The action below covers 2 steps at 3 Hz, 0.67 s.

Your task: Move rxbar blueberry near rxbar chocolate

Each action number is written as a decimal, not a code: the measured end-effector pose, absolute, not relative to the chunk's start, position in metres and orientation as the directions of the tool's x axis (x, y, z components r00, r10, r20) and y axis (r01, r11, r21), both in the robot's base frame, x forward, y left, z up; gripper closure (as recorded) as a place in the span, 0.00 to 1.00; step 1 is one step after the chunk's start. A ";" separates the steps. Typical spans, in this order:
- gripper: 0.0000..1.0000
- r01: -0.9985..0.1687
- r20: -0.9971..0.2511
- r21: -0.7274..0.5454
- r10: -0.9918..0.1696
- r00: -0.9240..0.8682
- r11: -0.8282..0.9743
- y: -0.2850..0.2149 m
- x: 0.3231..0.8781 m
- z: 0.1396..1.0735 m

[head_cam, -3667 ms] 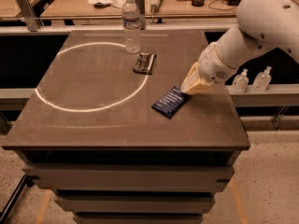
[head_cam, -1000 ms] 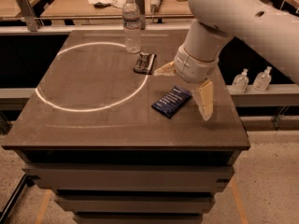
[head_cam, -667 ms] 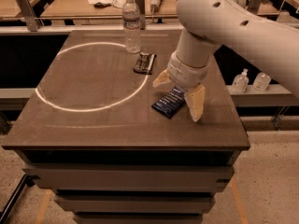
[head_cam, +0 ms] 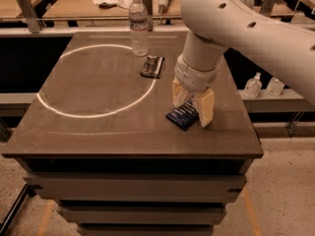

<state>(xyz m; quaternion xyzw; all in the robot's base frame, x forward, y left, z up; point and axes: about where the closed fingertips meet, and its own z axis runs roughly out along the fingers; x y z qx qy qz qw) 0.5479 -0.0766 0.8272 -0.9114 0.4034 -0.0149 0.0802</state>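
Note:
The rxbar blueberry, a dark-blue wrapper with pale lettering, lies flat on the table at the right, near the front. My gripper is down over its far end. One finger stands on the bar's left and the other on its right, still open with a small gap. The bar's near end sticks out below the fingers. The rxbar chocolate, a blackish wrapper, lies farther back and to the left, on the edge of the white circle, well apart from the blue bar.
A clear water bottle stands upright just behind the chocolate bar. A white circle is marked on the brown table. My large white arm reaches in from the upper right. The table's right edge is close to the gripper.
My gripper has swung from the bar's right side to sit over it. Its fingers are closing around the bar's far end. The blue bar has shifted slightly toward the front right; the chocolate bar and bottle have not moved.

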 end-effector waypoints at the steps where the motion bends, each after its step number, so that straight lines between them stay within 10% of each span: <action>1: 0.87 -0.733 -0.037 -0.158 -0.738 0.674 -0.662 -0.077 0.548 0.832; 2: 1.00 -0.733 -0.037 -0.158 -0.738 0.674 -0.662 -0.077 0.548 0.835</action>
